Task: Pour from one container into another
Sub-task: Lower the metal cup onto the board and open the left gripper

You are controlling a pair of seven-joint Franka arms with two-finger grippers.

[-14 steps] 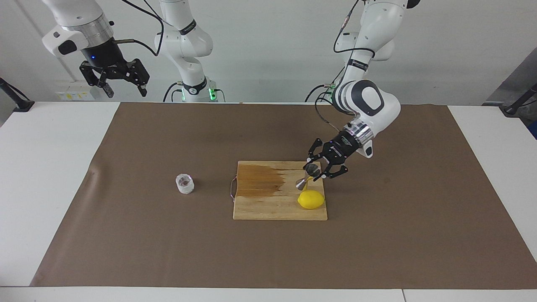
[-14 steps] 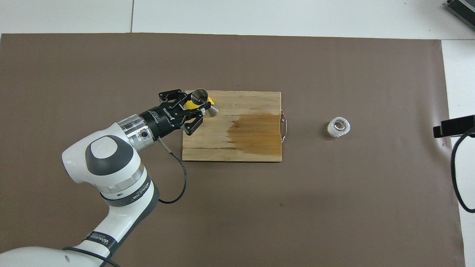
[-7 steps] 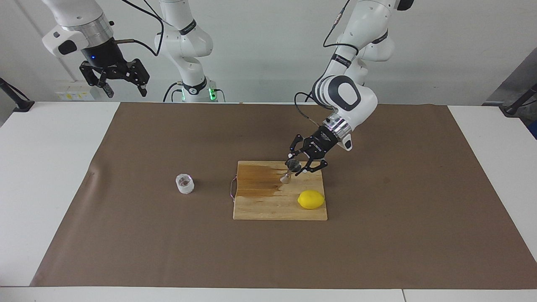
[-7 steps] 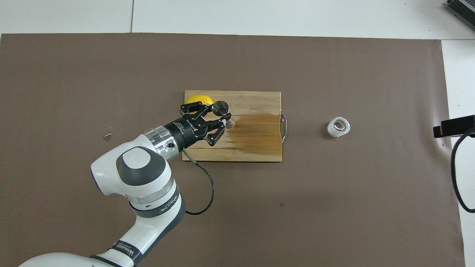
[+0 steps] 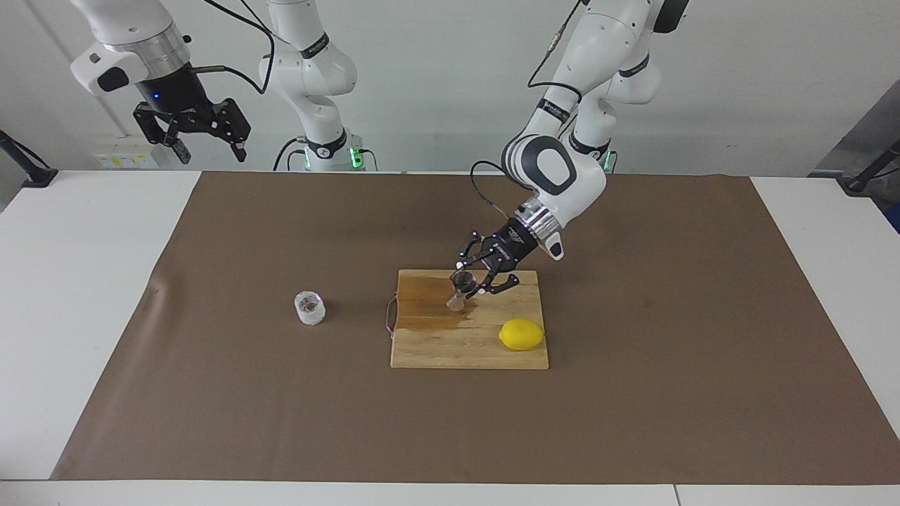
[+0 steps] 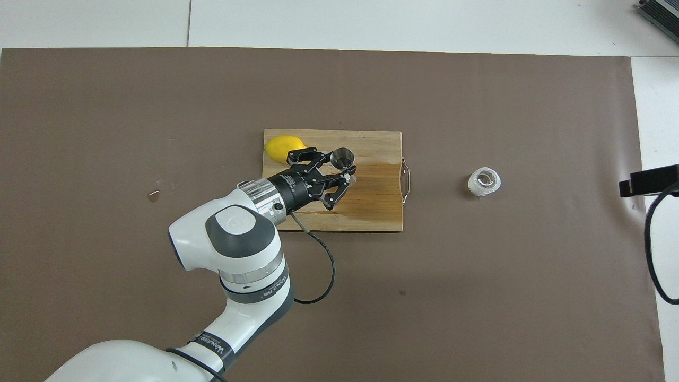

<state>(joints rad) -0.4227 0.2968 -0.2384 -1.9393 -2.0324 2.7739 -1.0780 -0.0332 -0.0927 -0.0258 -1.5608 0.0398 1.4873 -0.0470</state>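
The steel jigger (image 5: pixel 458 291) is showing as a small shiny hourglass with a narrow waist, tilted, its open mouth (image 6: pixel 342 156) facing up toward the overhead camera; the left gripper (image 5: pixel 470 284) is clamping it at the waist, fingertips closed on it, over the wet darkened patch of the wooden cutting board (image 5: pixel 436 351). The clear whitish cup (image 5: pixel 309 308) is standing upright on the brown mat (image 5: pixel 211 393), well apart from the board toward the right arm's end of the table, its mouth open (image 6: pixel 484 181). The lemon (image 5: pixel 521 334) is lying on the board at the corner toward the left arm's end. Compared with a second ago, the left gripper is carrying the jigger away from the lemon, across the board toward the cup; the cup and lemon are sitting unchanged. The right gripper (image 5: pixel 207 144) is waiting raised above the table edge, fingers spread open. Writing on the left arm's band is showing but is not legible
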